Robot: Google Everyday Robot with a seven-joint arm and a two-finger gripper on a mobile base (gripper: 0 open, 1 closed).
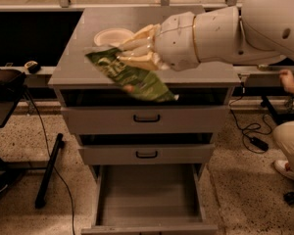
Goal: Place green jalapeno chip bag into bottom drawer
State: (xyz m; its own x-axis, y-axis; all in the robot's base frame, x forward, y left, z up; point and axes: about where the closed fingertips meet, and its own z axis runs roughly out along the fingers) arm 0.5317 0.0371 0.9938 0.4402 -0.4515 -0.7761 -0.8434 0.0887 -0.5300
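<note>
The green jalapeno chip bag [132, 76] hangs tilted in the air over the front edge of the cabinet top, held at its upper end by my gripper [128, 57]. The gripper's pale fingers are shut on the bag, and the white arm reaches in from the right. The bottom drawer [148, 195] is pulled open below, a plain grey tray with low walls and nothing in it. The bag is well above the drawer, in front of the top drawer's upper edge.
A white bowl [112, 35] sits on the grey cabinet top [78, 58] behind the gripper. Two shut drawers with black handles [147, 118] lie above the open one. A black stand [49, 170] is at the left. A person's legs [291, 141] and cables are at the right.
</note>
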